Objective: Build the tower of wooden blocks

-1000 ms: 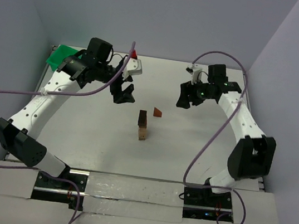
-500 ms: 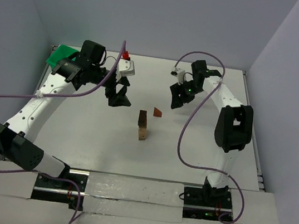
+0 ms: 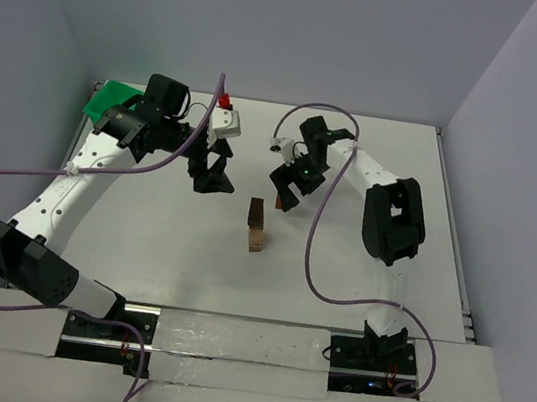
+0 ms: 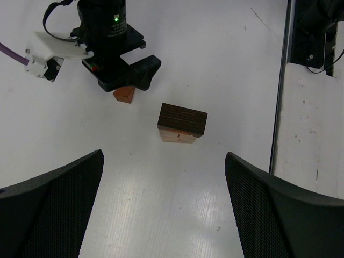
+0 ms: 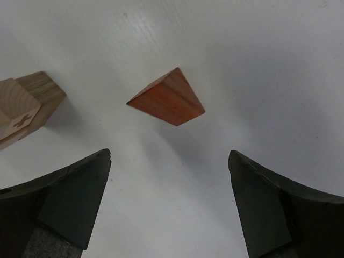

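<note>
The narrow upright tower of small tan and brown wooden blocks [image 3: 257, 226] stands near the middle of the white tabletop [image 3: 339, 272] in the overhead view. It is capped by a dark brown striped block [image 4: 183, 119] with tan wood under it.

Just to the tower's upper right in that view, the right pincer [image 3: 285, 188] hangs low over a reddish-brown triangular wooden wedge [image 5: 167, 100]. The wedge lies on the tabletop beside the tower, not touching it. In the right wrist view the wedge sits in the upper middle of the frame, above the gap between the two black fingers [image 5: 64, 199] that rise from the lower corners. The jaws stand wide apart and neither touches the wood. Tan wood of the tower shows at the left edge of that frame.

The left pincer [image 3: 214, 175] hovers to the upper left of the tower in the overhead view, apart from it. In the left wrist view its fingers [image 4: 54, 209] are spread wide with nothing between them. There the tower sits mid-frame, and the right pincer is at the upper left with an orange-brown corner of the wedge showing beneath it.

A green plastic bin [image 3: 110, 99] sits at the upper left of the overhead view, partly behind the left arm.
</note>
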